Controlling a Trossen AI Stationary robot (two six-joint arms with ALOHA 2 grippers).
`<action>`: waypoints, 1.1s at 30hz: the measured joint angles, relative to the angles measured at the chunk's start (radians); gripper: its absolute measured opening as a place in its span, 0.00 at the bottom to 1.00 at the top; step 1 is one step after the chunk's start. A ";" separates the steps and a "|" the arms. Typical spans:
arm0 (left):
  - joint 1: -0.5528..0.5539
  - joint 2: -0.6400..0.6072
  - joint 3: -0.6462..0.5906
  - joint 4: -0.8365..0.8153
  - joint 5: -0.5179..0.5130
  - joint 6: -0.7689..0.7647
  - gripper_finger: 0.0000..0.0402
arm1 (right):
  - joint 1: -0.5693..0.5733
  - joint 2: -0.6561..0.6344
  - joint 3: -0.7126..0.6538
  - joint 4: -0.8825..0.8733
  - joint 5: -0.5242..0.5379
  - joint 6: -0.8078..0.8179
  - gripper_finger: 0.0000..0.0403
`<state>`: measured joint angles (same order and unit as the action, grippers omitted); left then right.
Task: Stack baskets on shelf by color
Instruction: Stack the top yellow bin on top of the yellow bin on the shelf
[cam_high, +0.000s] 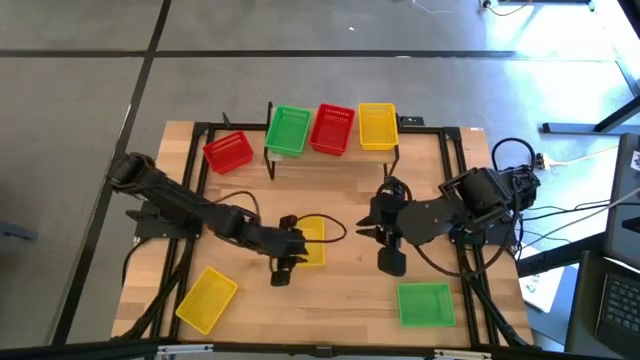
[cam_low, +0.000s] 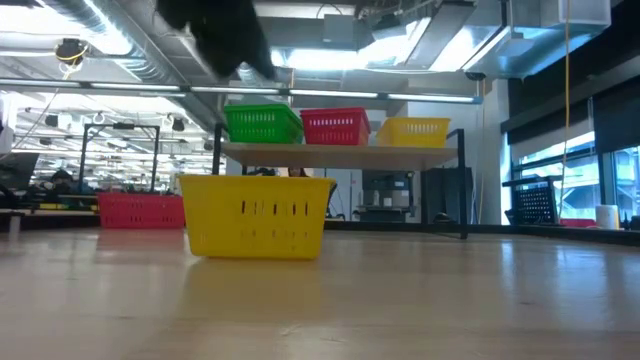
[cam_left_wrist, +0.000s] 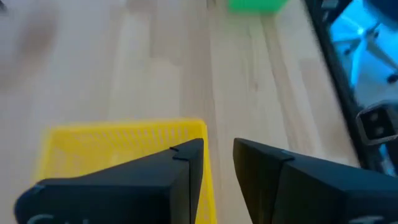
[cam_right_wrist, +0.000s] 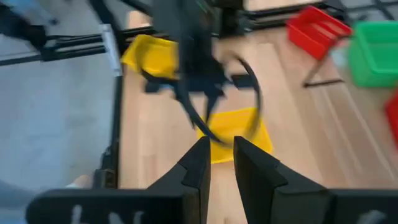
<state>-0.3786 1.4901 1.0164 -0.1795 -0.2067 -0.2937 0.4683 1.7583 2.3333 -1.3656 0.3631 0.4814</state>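
Note:
On the shelf (cam_low: 340, 152) stand a green basket (cam_high: 288, 130), a red basket (cam_high: 332, 128) and a yellow basket (cam_high: 377, 125), side by side. A yellow basket (cam_high: 314, 241) sits flat on the table's middle. My left gripper (cam_high: 290, 255) hovers open above that basket's left side. In the left wrist view, one finger of my left gripper (cam_left_wrist: 217, 149) is over the yellow basket (cam_left_wrist: 118, 152) and the other is outside its wall. My right gripper (cam_high: 372, 232) waits to its right, narrowly open, and its own view shows my left gripper over the yellow basket (cam_right_wrist: 236, 132).
A red basket (cam_high: 228, 152) rests on the table left of the shelf. A second yellow basket (cam_high: 207, 298) lies near the left near corner, and a green basket (cam_high: 425, 304) near the right near corner. A black frame borders the table; cables lie at the right.

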 joint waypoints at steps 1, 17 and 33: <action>-0.005 -0.025 0.000 0.000 -0.024 0.013 0.19 | 0.000 0.001 0.000 -0.015 0.022 0.018 0.17; -0.060 -0.408 0.001 -0.253 -0.376 0.071 0.19 | -0.014 0.086 0.000 -0.205 0.191 0.700 0.17; -0.060 -0.673 0.001 -0.451 -0.454 0.096 0.19 | -0.169 0.294 0.000 -0.197 -0.044 1.097 0.17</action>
<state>-0.4385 0.8173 1.0172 -0.6304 -0.6605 -0.1978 0.2995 2.0521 2.3329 -1.5627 0.3191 1.5784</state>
